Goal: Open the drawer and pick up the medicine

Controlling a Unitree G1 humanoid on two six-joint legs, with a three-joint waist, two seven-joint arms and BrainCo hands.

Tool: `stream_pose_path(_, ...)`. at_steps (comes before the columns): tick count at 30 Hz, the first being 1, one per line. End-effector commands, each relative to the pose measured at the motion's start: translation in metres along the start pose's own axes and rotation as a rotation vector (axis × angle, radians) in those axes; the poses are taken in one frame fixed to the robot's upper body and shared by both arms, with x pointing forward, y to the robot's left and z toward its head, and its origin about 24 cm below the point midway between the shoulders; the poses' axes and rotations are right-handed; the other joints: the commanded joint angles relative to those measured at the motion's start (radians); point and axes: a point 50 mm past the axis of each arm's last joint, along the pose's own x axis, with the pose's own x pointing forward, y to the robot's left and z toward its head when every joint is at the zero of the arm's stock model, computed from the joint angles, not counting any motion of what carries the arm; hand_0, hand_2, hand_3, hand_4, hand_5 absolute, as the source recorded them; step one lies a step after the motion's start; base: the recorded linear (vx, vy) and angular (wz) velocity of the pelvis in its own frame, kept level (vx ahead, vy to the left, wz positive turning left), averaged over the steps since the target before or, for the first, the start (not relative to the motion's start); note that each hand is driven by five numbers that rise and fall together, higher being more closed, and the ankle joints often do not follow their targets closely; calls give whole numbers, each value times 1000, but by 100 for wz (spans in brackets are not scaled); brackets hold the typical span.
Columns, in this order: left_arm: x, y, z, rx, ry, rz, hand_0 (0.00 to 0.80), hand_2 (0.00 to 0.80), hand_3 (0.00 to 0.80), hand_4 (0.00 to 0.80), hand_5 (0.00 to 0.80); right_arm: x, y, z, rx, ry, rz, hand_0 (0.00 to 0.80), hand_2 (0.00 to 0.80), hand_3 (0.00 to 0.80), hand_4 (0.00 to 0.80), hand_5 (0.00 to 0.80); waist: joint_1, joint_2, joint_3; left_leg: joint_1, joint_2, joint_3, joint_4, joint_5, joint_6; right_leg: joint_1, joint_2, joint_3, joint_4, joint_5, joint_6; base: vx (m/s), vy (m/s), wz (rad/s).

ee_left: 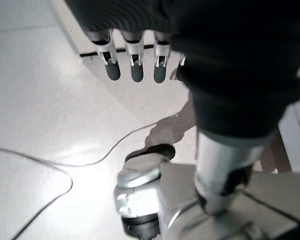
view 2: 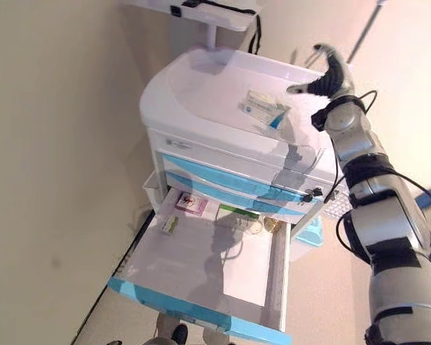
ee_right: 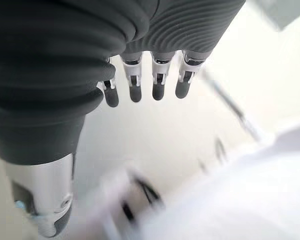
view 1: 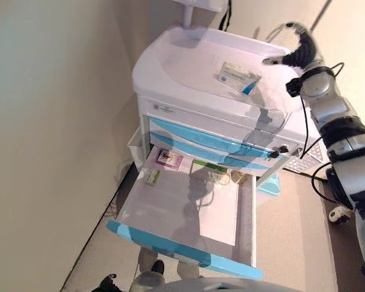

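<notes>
Plain cream wall (view 1: 48,121) along my left, meeting a pale floor (view 1: 298,243) at a dark baseboard line.

Centre: a white medical cart (view 1: 170,112) with pale blue drawer fronts. Its moulded white worktop (view 1: 182,67) is a shallow tray with a raised rim. On it, toward my right, lies a flat white medicine box (view 1: 238,78) with a blue corner, resting on the surface with no hand on it.

Below, the lowest drawer (view 1: 188,213) stands pulled well out, blue front edge nearest me. Its floor is mostly bare white. Along the back wall of the drawer: a pink-and-white packet (view 1: 169,159), a small green-marked packet (view 1: 152,177) just in front of it, a green-striped box (view 1: 208,166) further right, and some small pale items near the right back corner, too small to tell. The two drawers above are closed.

Right: my right hand (view 1: 287,56) is raised above the worktop's right rim, near the medicine box but apart from it, fingers (ee_right: 157,80) straight and loose, holding nothing.

My left hand (ee_left: 135,60) shows in its wrist view and at the bottom edge of my left eye view, hanging over the floor, fingers straight, empty.
</notes>
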Motion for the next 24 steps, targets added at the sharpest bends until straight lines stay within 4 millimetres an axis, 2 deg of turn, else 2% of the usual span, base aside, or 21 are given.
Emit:
stream_pose_path(1,2,-9,12,12,-20,-17,0,0,0,0,0,-3,-30,0,63,-54,-97,0,0,0,0,0,-19,13,-22,-5,-5,35,3,-41,2,-31,9,2,68,18,50,-36,27,-23)
stream_pose_path(5,2,-14,14,-21,-21,-21,0,0,0,0,0,-41,-33,-43,262,38,-148,0,0,0,0,0,-53,40,-27,1,-1,67,1,-43,3,-37,11,29,61,25,52,-55,21,-24)
stream_pose_path(8,1,-18,12,-31,-13,-29,0,0,0,0,0,-83,-26,-82,398,160,-187,0,0,0,0,0,-73,55,-32,6,2,92,0,-45,3,-42,13,53,56,33,53,-57,24,-33)
stream_pose_path(10,0,-23,11,-38,-6,-39,0,0,0,0,0,-120,-22,-107,443,240,-230,0,0,0,0,0,-90,67,-34,11,3,103,-1,-47,5,-42,15,64,55,35,54,-37,17,-24)
stream_pose_path(11,-1,-28,11,-46,-6,-50,0,0,0,0,0,-159,-19,-132,434,352,-273,0,0,0,0,0,-106,81,-34,15,3,110,-1,-50,7,-41,16,69,55,33,54,-20,13,-20)
stream_pose_path(12,-1,-28,10,-44,-4,-50,0,0,0,0,0,-161,-19,-133,433,355,-274,0,0,0,0,0,-105,79,-35,16,3,110,-1,-51,7,-40,16,69,55,33,54,-12,11,-18)
stream_pose_path(13,-1,-30,10,-48,-1,-53,0,0,0,0,0,-175,-18,-143,428,407,-289,0,0,0,0,0,-110,84,-36,18,4,112,-1,-52,7,-40,16,70,54,32,54,7,1,-19)
stream_pose_path(14,-2,-33,9,-46,4,-61,0,0,0,0,0,-199,-17,-158,402,498,-316,0,0,0,0,0,-115,89,-37,23,5,116,-1,-55,8,-38,17,73,52,32,54,6,5,-32)
stream_pose_path(17,-3,-37,7,-46,5,-68,0,0,0,0,0,-239,-12,-182,352,657,-329,0,0,0,0,0,-125,104,-37,33,5,130,-1,-60,9,-35,17,86,47,34,56,12,6,-20)
stream_pose_path(20,-4,-40,5,-45,10,-70,0,0,0,0,0,-285,2,-205,330,859,-308,0,0,0,0,0,-139,119,-32,38,8,147,-1,-61,7,-35,20,102,38,39,57,-12,3,-14)
stream_pose_path(21,-4,-40,5,-45,11,-70,0,0,0,0,0,-285,2,-206,331,859,-308,0,0,0,0,0,-138,119,-32,39,8,149,-1,-62,7,-34,20,103,38,39,57,-15,4,-14)
stream_pose_path(22,-4,-40,4,-48,16,-70,0,0,0,0,0,-310,10,-215,309,966,-254,0,0,0,0,0,-144,124,-30,39,11,161,-1,-61,4,-36,22,111,34,43,56,-18,5,-15)
stream_pose_path(24,-4,-40,4,-59,22,-66,0,0,0,0,0,-342,18,-223,285,1096,-193,0,0,0,0,0,-151,126,-27,39,13,168,-1,-59,1,-38,24,120,29,47,55,-28,-4,-16)
